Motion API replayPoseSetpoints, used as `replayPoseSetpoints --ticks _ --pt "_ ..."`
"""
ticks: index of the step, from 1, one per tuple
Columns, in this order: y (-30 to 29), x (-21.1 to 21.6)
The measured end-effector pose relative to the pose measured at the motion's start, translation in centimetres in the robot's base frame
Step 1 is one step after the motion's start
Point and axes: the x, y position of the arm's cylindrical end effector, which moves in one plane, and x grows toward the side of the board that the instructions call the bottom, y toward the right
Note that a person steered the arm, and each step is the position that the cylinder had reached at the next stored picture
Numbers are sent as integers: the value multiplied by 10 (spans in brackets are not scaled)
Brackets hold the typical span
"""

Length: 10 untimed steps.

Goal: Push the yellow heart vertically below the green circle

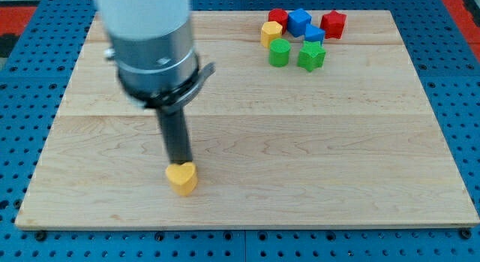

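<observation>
The yellow heart (182, 179) lies on the wooden board near the view's bottom, left of centre. My tip (180, 164) stands right at the heart's top edge, touching or almost touching it. The green circle (279, 52) sits far off toward the view's top right, in a cluster of blocks. The heart is well to the left of the circle and much lower in the view.
Around the green circle are a yellow block (271, 32), a red block (279, 17), a blue block (298, 22), a smaller blue block (314, 34), a red block (334, 25) and a green star-like block (311, 56). The board (337, 157) ends at a blue pegboard surround.
</observation>
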Motion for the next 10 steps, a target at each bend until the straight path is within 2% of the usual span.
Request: replayPoseSetpoints --ticks 1,2,3,4,5,6,8,9,10 --pt "-25 -2" --pt "-65 13" --pt "-52 48" --pt "-6 55" --pt "38 18" --pt "107 -31" --pt "222 -158" --pt "250 -109" --pt "192 -74"
